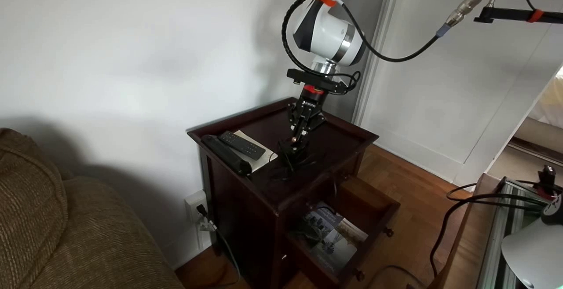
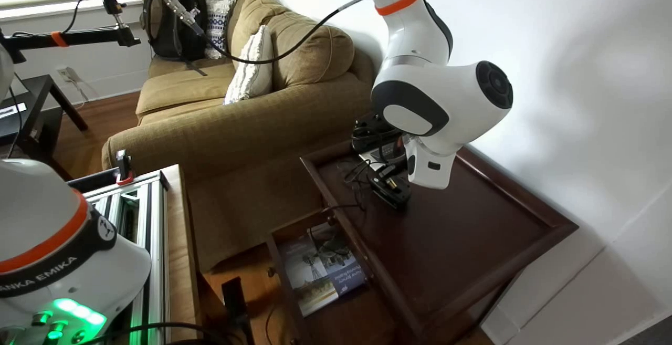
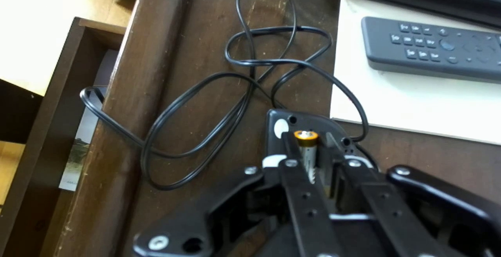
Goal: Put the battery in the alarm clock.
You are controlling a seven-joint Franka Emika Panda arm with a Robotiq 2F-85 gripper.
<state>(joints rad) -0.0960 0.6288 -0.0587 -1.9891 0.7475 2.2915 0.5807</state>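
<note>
My gripper (image 3: 311, 136) is closed around the battery (image 3: 308, 153), silver with an orange end. The orange end points up and sticks out between the fingertips; the lower end is hidden by the fingers. The black alarm clock (image 3: 311, 120) lies beneath the fingers, with screw holes and white oval pads facing up. I cannot tell whether the battery touches it. In an exterior view the gripper (image 1: 300, 137) is low over the clock (image 1: 295, 150). In an exterior view the arm hides the gripper, and a gold spot shows on the clock (image 2: 391, 195).
A remote (image 3: 430, 49) lies on white paper (image 3: 411, 104), with a long black object (image 1: 224, 155) beside it. A looped black cord (image 3: 250, 73) runs over the tabletop edge into the open drawer (image 1: 374, 223). A wall (image 1: 132, 82) stands behind the dark table (image 2: 451, 250).
</note>
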